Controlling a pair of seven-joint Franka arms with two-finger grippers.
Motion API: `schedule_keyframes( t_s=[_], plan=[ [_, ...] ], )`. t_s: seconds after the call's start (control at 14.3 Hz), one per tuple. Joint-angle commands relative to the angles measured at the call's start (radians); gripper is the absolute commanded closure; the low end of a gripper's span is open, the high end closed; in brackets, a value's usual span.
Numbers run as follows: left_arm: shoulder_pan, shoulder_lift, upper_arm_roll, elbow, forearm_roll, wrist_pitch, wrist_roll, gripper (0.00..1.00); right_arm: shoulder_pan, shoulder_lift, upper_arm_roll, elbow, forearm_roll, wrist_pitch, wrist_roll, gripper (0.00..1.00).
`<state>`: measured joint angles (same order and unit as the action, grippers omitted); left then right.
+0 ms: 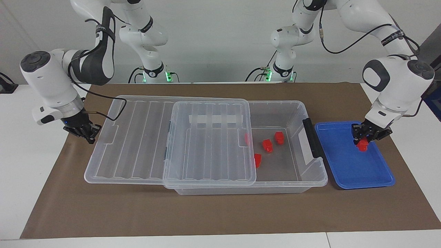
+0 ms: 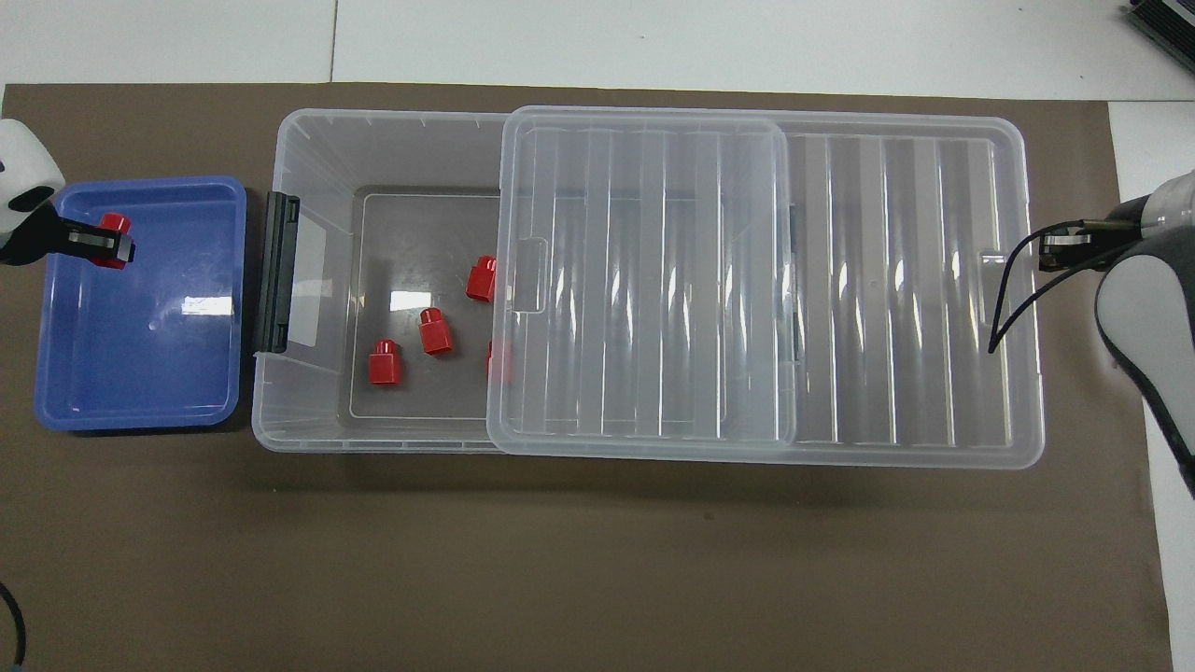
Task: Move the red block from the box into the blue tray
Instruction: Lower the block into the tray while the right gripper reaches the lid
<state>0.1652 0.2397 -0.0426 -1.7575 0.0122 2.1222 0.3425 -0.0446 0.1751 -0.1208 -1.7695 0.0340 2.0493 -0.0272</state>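
Red block (image 1: 362,146) is gripped in the left pincer (image 1: 363,140), high over the blue tray (image 1: 355,175) at the left arm's end of the counter (image 1: 220,210). Step in hand: the placing. Next move, as I judge it: lower to the tray floor, part the fingers, lift straight up. Four like blocks (image 2: 436,331) remain in the box (image 1: 311,179), lid (image 1: 172,141) slid toward the right arm. Right pincer (image 1: 83,132) waits at the lid's edge; closed.
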Motion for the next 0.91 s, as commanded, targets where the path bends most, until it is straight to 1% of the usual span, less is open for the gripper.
schedule_keyframes(
  t_s=[0.0, 0.28, 0.49, 0.63, 0.84],
  plan=[
    [0.029, -0.048, -0.005, -0.121, -0.017, 0.085, 0.016, 1.00, 0.000, -0.005, 0.001, -0.002, 0.053, -0.003, -0.028, 1.00],
    [0.042, -0.024, -0.003, -0.169, -0.017, 0.175, 0.018, 1.00, 0.026, -0.005, 0.010, 0.001, 0.060, -0.001, -0.027, 1.00],
    [0.045, -0.004, -0.005, -0.218, -0.017, 0.248, 0.007, 1.00, 0.037, -0.005, 0.038, 0.001, 0.060, -0.003, -0.030, 1.00],
    [0.060, 0.009, -0.005, -0.240, -0.017, 0.288, 0.007, 1.00, 0.037, -0.005, 0.075, -0.001, 0.060, -0.003, -0.031, 1.00],
    [0.072, 0.056, -0.005, -0.244, -0.017, 0.341, 0.010, 1.00, 0.037, -0.006, 0.133, -0.002, 0.058, -0.004, -0.025, 1.00]
  ],
)
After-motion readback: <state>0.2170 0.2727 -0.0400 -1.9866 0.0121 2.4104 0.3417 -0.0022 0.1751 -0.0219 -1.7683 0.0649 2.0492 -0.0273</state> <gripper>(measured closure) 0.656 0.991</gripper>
